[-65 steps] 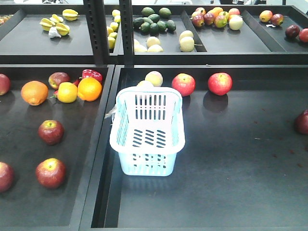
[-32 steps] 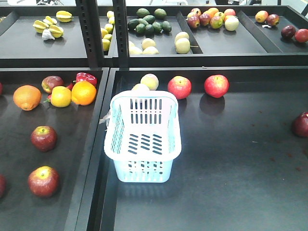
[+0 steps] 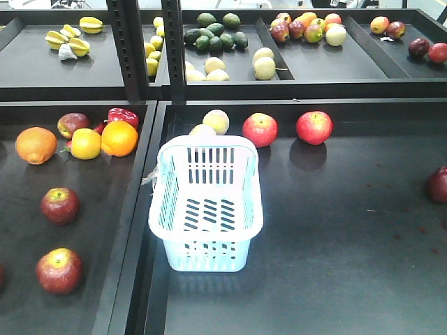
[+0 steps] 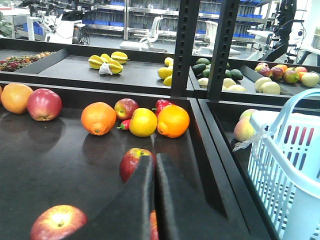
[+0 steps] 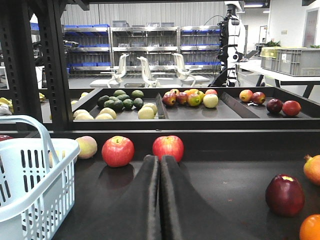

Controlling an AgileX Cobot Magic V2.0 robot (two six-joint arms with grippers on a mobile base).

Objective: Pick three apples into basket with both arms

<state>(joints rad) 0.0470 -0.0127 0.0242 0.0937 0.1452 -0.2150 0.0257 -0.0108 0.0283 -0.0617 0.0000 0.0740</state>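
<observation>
Seemingly nothing had been picked yet: the basket (image 3: pixel 207 252) stood empty at the left edge of the right tray (image 3: pixel 335 251), just beside the divider (image 3: pixel 133 237), presumably so either arm could reach it. Two dark red apples (image 3: pixel 60 206) lay on the left tray (image 3: pixel 21 230), and another dark apple (image 3: pixel 438 185) lay far off to the right. The left gripper (image 4: pixel 153 159) and right gripper (image 5: pixel 160 160) were both pinched closed and empty, the left aimed at an apple just beyond its tip. Oranges (image 3: pixel 119 138) and a red pepper (image 3: pixel 122 115) crowded the back of the left tray, and the divider stood between those apples and the basket.
</observation>
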